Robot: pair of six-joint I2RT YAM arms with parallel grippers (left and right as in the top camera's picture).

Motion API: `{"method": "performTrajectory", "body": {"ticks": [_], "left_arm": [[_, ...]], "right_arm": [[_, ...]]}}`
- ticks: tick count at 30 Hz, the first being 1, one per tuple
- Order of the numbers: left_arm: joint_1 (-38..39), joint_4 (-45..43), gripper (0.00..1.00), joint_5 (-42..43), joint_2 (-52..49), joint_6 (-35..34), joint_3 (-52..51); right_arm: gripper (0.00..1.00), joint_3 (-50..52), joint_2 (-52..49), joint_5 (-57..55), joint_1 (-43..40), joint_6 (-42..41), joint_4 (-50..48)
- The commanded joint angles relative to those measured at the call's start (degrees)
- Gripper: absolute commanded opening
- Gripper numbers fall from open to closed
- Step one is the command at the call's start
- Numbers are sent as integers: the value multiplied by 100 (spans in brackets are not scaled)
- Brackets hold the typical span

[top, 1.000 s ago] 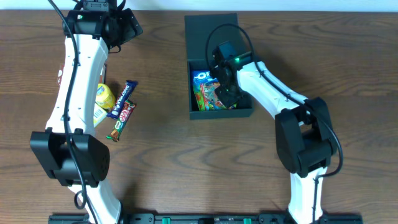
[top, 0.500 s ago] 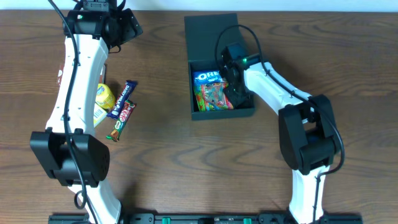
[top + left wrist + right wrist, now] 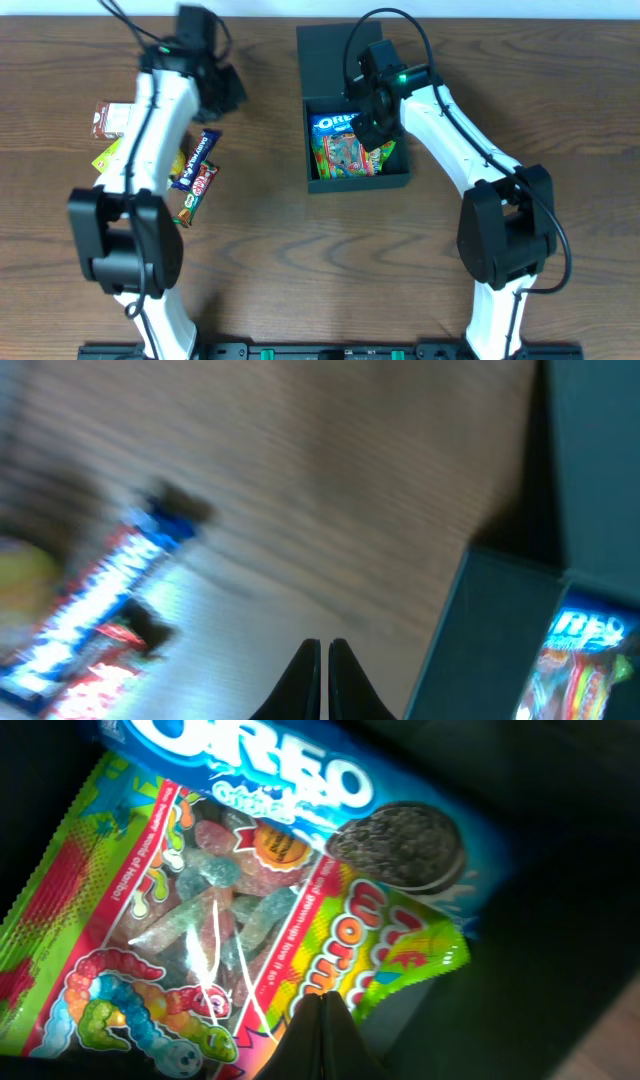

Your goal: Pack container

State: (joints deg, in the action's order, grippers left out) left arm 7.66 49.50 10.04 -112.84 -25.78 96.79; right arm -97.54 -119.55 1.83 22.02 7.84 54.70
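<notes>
The dark teal container (image 3: 400,178) stands open at the back centre, its flap lid (image 3: 325,55) lying flat behind it. Inside lie a blue Oreo packet (image 3: 333,122) (image 3: 270,770) and a bright gummy worm bag (image 3: 343,160) (image 3: 180,940). My right gripper (image 3: 373,132) (image 3: 320,1010) hangs shut and empty over the bag's right corner. My left gripper (image 3: 228,92) (image 3: 325,660) is shut on nothing above bare table, left of the container's wall (image 3: 490,630). The left wrist view is blurred.
Loose snacks lie left of the container: a blue bar (image 3: 199,155) (image 3: 110,580), a red and green bar (image 3: 197,192), a yellow-green packet (image 3: 106,156) and a red and white packet (image 3: 110,117). My left arm crosses above them.
My left arm has swung right and forward from the back left corner, and its gripper has gone from open to shut. My right gripper has pulled back up off the gummy bag.
</notes>
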Motion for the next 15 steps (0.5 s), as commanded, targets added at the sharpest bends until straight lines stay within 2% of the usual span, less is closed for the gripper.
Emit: {"method": "performTrajectory", "body": {"ticks": [1,8,15], "left_arm": [[323,-254,6,634,-129,-9,-492],[844,-1113,6,890,-129,-409,-1165],[927,-1276,11,909,-129,-407,-1167]], "right_arm": [[1,271,87,385,42,59,-146],[1,986,-44,566,72,57,-686],[1,1204,-317,573,122,-13,-935]]}}
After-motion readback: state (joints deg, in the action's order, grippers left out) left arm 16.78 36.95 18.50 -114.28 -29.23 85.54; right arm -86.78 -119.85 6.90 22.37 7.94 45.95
